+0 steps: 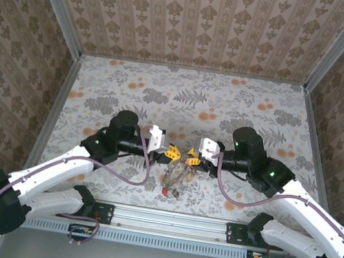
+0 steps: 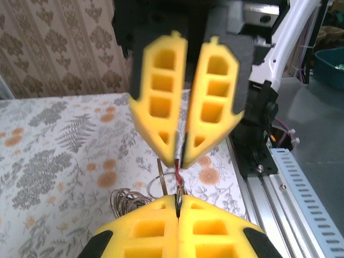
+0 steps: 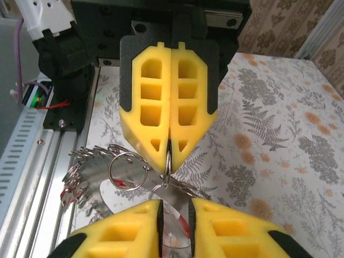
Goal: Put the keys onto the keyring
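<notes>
— Floral tabletop: progress?
— Left gripper clenched the keyring; right gripper, opposite its tips, was opening. Judged unthreaded; spare keys hung from the left gripper.

There are two grippers, the left gripper and the right gripper, each with two yellow fingers. One tangled bunch of keys cannot be counted singly. One round wire ring stands out.

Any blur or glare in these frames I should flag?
Left wrist: right gripper blurred at the edges, left gripper sharper. Right wrist: crisp, mild glints on the keyring. Top external: even light, keys too small to resolve.
</notes>
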Robot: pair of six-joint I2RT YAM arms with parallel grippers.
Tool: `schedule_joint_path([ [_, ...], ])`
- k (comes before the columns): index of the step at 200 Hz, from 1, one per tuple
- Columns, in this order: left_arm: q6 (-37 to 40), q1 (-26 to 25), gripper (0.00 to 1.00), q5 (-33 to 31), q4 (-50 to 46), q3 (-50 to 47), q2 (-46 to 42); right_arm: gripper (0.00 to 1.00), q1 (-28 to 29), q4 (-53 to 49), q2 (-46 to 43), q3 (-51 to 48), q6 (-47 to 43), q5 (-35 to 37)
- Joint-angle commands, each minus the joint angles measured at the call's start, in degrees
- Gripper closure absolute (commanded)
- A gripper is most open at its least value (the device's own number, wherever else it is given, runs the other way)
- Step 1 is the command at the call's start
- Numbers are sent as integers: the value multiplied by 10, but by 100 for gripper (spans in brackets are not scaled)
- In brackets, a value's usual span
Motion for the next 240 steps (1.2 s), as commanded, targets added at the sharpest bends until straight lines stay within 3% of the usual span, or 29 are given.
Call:
schedule_joint_path([
  [1,-1,9,100,5,33,4,-26,74,-1,32,-19,-26,21,-3],
  [30,-9,13,100,17,39,7,-25,66,-2,59,-18,-46,40,-17],
  [77,-13,15,100,20,49,6,-24,60,-1,113,9,-57,80,-29],
  [105,-15,16,100,20,54,6,-22,61,0,157,17,-68,104,-35],
  [159,-14,18,100,20,53,7,-16,74,7,203,27,-77,133,-37],
  [240,-10,19,100,19,55,10,-15,70,15,190,25,-109,122,-40],
])
